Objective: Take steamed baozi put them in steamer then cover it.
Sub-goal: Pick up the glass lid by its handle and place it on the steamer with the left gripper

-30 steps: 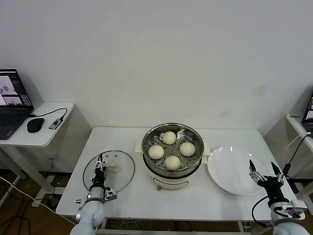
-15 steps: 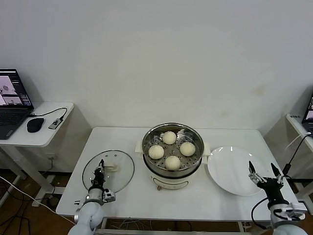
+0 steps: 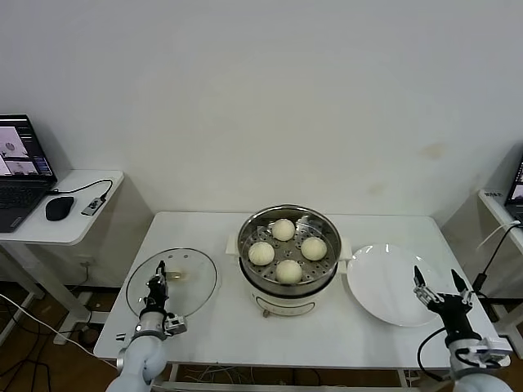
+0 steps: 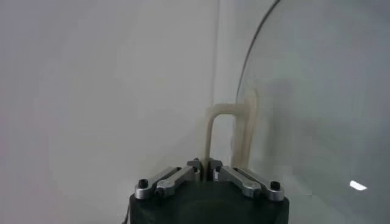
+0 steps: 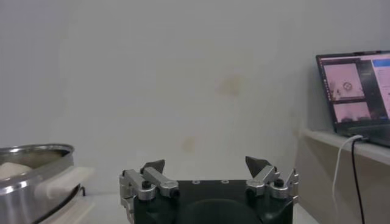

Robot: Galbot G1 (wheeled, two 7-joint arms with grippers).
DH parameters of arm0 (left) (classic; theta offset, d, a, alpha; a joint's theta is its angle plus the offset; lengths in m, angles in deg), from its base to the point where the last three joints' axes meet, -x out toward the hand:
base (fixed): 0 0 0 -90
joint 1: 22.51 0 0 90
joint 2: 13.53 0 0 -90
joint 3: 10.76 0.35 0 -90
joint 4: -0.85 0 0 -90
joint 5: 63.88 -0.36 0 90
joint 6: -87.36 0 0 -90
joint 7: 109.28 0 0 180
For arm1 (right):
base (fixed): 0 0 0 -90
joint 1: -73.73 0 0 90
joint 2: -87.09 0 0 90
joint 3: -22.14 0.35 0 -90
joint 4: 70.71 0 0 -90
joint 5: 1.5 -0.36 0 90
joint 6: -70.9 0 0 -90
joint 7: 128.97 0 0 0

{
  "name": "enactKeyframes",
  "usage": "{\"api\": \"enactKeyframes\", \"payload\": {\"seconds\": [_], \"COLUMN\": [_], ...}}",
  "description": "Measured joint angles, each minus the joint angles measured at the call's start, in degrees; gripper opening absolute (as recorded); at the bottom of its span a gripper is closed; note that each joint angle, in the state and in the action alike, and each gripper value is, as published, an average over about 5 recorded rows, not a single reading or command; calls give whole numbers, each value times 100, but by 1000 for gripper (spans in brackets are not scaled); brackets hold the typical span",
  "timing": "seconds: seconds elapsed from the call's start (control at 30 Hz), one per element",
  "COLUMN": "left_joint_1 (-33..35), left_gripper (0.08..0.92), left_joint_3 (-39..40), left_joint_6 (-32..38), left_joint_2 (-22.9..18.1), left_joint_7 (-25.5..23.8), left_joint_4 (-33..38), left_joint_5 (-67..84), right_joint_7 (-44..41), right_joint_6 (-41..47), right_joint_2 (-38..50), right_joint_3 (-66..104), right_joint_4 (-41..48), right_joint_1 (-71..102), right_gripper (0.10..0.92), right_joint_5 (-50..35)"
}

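The steamer (image 3: 282, 214) stands at the table's middle with several cream-white baozi (image 3: 261, 253) on its perforated tray. The cover (image 3: 192, 278), a clear glass lid, is to its left near the table's front. My left gripper (image 3: 157, 282) is shut on the lid's cream handle (image 3: 176, 276). In the left wrist view the fingers (image 4: 204, 163) pinch one leg of the handle (image 4: 209, 134), with the glass (image 4: 317, 91) tilted up beside it. My right gripper (image 3: 436, 282) hangs open and empty over the near right rim of the plate; its own view shows it (image 5: 206, 163) the same way.
A flat white plate (image 3: 384, 282) lies right of the steamer. A side table at the far left carries a laptop (image 3: 20, 175) and a mouse (image 3: 59, 208). Another laptop (image 5: 356, 91) sits on a shelf to the right.
My left gripper has shut on the lid's handle, and the lid has shifted a little to the left and tilted up with it. The right gripper has barely moved.
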Motion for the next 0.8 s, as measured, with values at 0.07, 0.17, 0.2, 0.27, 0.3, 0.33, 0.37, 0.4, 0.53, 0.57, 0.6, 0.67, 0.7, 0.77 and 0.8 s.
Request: {"api": "enactKeyframes", "payload": {"seconds": [0.07, 0.17, 0.2, 0.27, 0.3, 0.33, 0.37, 0.4, 0.53, 0.57, 0.6, 0.67, 0.7, 0.77, 0.8], "left_joint_1": [100, 265, 324, 440, 496, 548, 591, 628, 688, 689, 684, 658, 638, 584, 552], "left_gripper": [146, 146, 146, 146, 146, 146, 146, 146, 146, 146, 146, 146, 146, 146, 146], "left_joint_3": [5, 24, 31, 40, 44, 50, 57, 67, 158, 194, 237, 341, 402, 544, 622], "left_joint_6": [-145, -453, -576, -824, -945, -1065, -1180, -1297, -1774, -1890, -2007, -2221, -2315, -2479, -2550], "left_joint_2": [-12, -33, -33, -27, -18, -9, -1, 6, 5, -1, -10, -37, -55, -99, -124], "left_joint_7": [-55, -173, -225, -340, -403, -467, -532, -600, -865, -937, -1019, -1194, -1286, -1467, -1557], "left_joint_4": [255, 691, 848, 1169, 1330, 1488, 1636, 1784, 2304, 2418, 2532, 2739, 2827, 2967, 3019], "left_joint_5": [60, 109, 117, 120, 111, 93, 64, 23, -249, -335, -427, -618, -716, -912, -1008], "right_joint_7": [1, 2, 2, 2, 2, 2, 3, 2, 2, 3, 5, 10, 12, 13, 10], "right_joint_6": [2, 6, 8, 11, 13, 17, 21, 28, 85, 109, 137, 205, 243, 323, 362], "right_joint_2": [-3, -4, -2, 2, 3, 4, 2, -2, -39, -54, -71, -116, -145, -213, -250], "right_joint_3": [-22, -51, -61, -80, -88, -94, -98, -101, -89, -81, -70, -42, -26, 7, 24], "right_joint_4": [-5, -19, -22, -26, -26, -26, -27, -28, -46, -51, -58, -74, -86, -117, -135], "right_joint_1": [-23, -55, -67, -91, -103, -115, -126, -136, -171, -180, -188, -198, -197, -185, -176], "right_gripper": [823, 823, 823, 823, 823, 823, 823, 823, 823, 823, 823, 823, 823, 823, 823], "right_joint_5": [-1, -7, -10, -17, -20, -22, -24, -25, -17, -8, 7, 56, 90, 175, 224]}}
